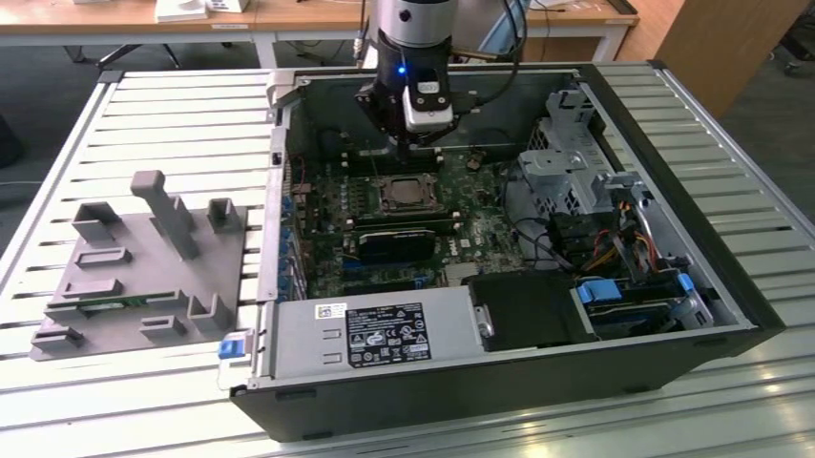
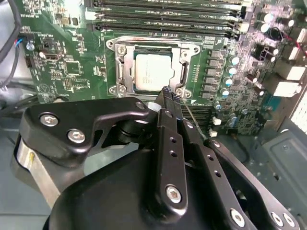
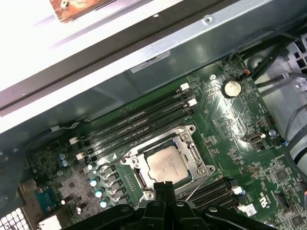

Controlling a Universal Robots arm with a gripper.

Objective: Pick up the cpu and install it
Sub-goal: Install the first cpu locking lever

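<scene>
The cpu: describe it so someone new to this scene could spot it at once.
Look inside the open computer case, on the green motherboard just below the gripper. The cpu lies in a metal socket frame. It is a flat silvery square, unlike the long dark memory slots beside it.

Exterior view: high, oblique, over open computer case (image 1: pixel 510 239). Both wrist views: close, looking down past jaws; shared CPU socket (image 2: pixel 153 72) (image 3: pixel 168 165)
</scene>
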